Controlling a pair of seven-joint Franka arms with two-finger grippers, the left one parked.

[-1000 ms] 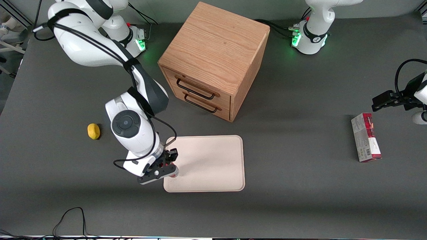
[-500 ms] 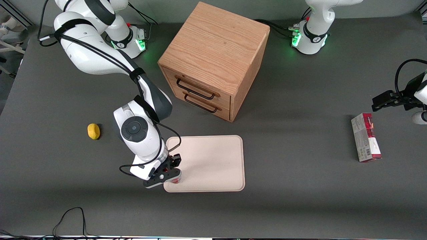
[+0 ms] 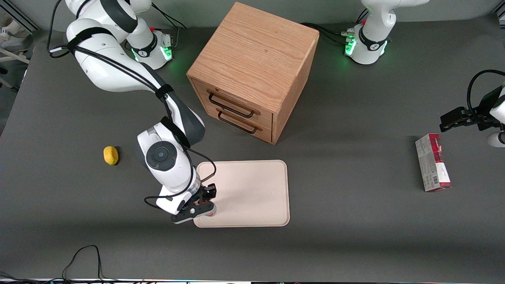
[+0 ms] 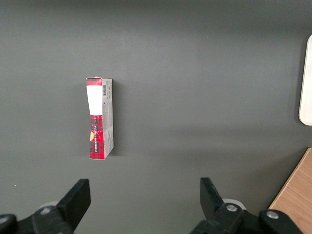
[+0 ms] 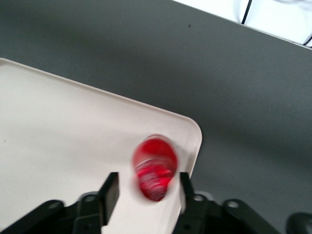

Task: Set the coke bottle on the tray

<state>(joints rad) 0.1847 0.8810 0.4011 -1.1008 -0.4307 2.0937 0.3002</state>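
The coke bottle (image 5: 155, 170), red and blurred, stands between my gripper's fingers over the tray's corner nearest the front camera at the working arm's end. In the front view only a bit of the bottle (image 3: 212, 214) shows under the hand. My gripper (image 5: 147, 195) is open, with a gap between one finger and the bottle; in the front view the gripper (image 3: 203, 207) hangs over that same corner. The cream tray (image 3: 252, 189) lies flat in front of the cabinet, and its rim (image 5: 190, 126) shows in the right wrist view.
A wooden drawer cabinet (image 3: 252, 67) stands farther from the camera than the tray. A yellow object (image 3: 111, 155) lies toward the working arm's end. A red-and-grey carton (image 3: 432, 162) lies toward the parked arm's end, also in the left wrist view (image 4: 100, 118).
My gripper has moved with the bottle from the tray's edge to over its near corner, slightly nearer the camera. The bottle now looks blurred between the parted fingers.
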